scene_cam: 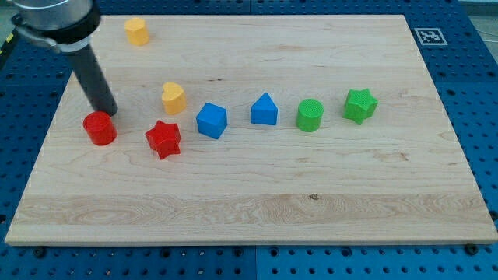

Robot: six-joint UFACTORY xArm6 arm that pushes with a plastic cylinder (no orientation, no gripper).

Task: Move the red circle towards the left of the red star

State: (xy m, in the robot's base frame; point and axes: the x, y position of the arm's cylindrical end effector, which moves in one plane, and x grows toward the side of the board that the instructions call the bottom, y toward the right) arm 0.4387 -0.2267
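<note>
The red circle [99, 128] lies on the wooden board at the view's left. The red star [163, 139] lies to its right, a short gap apart and slightly lower. My tip [108, 113] is at the lower end of the dark rod, just above the red circle's upper right edge and touching or nearly touching it. The rod slants up to the view's top left corner.
A yellow heart [173, 98] lies above the red star. A blue cube [211, 120], a blue triangle block [264, 110], a green cylinder [310, 115] and a green star [360, 106] run rightward in a row. A yellow block [137, 32] sits near the top left. The board's left edge [48, 132] is close to the red circle.
</note>
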